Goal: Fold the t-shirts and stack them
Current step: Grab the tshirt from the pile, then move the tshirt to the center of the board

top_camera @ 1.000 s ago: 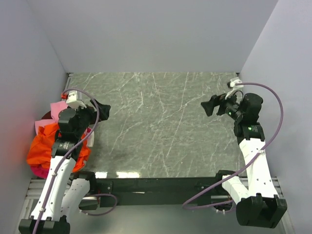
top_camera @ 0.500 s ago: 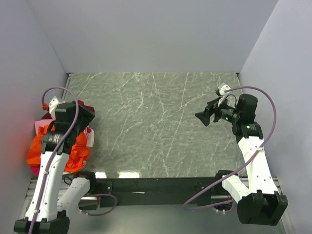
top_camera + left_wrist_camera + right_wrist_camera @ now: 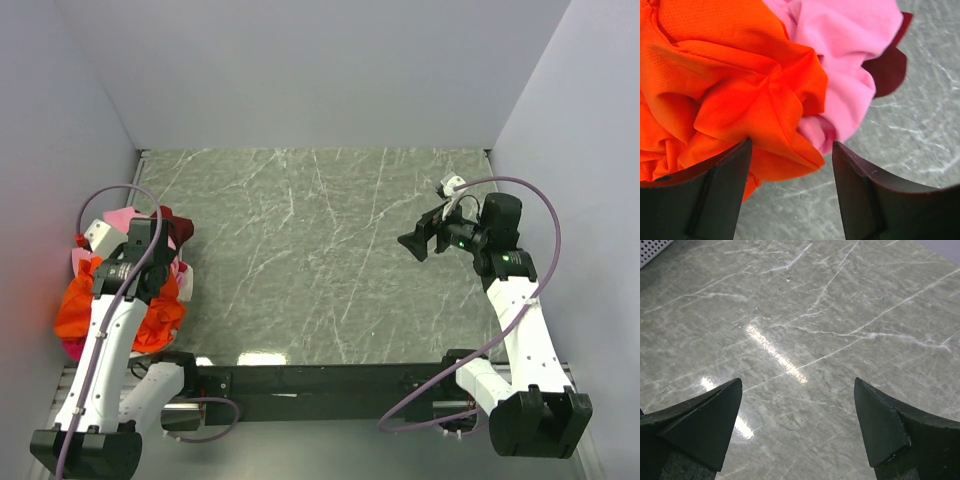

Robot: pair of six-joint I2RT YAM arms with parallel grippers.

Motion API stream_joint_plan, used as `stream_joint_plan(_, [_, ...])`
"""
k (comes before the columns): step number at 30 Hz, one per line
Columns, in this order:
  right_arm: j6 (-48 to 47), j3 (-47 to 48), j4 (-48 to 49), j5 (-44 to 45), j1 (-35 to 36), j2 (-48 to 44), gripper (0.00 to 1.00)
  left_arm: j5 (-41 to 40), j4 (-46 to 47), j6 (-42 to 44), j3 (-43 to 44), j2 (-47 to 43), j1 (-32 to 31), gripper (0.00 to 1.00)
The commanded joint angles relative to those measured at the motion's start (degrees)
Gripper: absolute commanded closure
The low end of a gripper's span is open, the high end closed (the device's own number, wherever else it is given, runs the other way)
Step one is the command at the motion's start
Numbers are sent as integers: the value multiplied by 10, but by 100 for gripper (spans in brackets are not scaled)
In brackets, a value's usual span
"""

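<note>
Left side: the t-shirts (image 3: 115, 305) lie in one crumpled, unfolded heap at the left edge of the bench (image 3: 320, 250), beside the left arm. The orange tee (image 3: 730, 75) sits on top nearest the wrist camera. The pink tee (image 3: 850, 50) is bunched against it on the far side, and a dark red piece (image 3: 887, 67) shows beyond the pink, hanging above the bench.

Left tool (image 3: 790, 147): down at the heap, its jaws standing apart with a fold of the orange tee between them. The fold meets the left finger (image 3: 715, 190). The other finger is clear of the cloth, so the cloth is not clamped yet.

Right tool (image 3: 798, 382): jaws wide apart, nothing between them, held above bare bench on the right side, well apart from the heap. No tee lies on the bench centre.
</note>
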Motion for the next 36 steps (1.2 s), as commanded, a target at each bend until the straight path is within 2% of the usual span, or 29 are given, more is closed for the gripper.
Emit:
stream_joint_plan(1, [-7,20,2,6,4,0,2,-46,16,-8,-12,4,4,31])
stream_joint_plan(2, [-7,21,1,6,4,0,2,-41,21,-5,-15,9,6,32])
stream_joint_plan(5, [-11,24,-4,7,3,0,2,-39,29,1,-25,13,16,47])
stream_joint_plan(6, [-11,26,-6,8,4,1,2,-41,33,6,-27,10,20,58])
stream_joint_plan(8, [-12,27,-7,9,3,0,2,-52,51,22,-22,-7,21,73])
stream_joint_plan(9, [-13,27,-7,8,4,-1,2,-59,55,40,-14,-14,22,85])
stream_joint_plan(12, [-13,28,-10,5,3,-1,2,-84,76,95,30,-36,22,100])
stream_joint_plan(18, [-12,30,-12,4,3,-3,2,-143,139,198,142,-53,22,100])
stream_joint_plan(23, [-10,30,-13,1,4,-4,2,-188,190,260,234,-22,22,100])
stream_joint_plan(27, [-10,31,-12,-1,3,-3,2,-155,257,302,295,1,22,100])
stream_joint_plan(31, [-11,32,-14,-3,4,-2,2,-50,348,333,370,37,22,100])
stream_joint_plan(36, [-12,32,-15,-2,4,0,2,62,382,337,493,115,22,100])
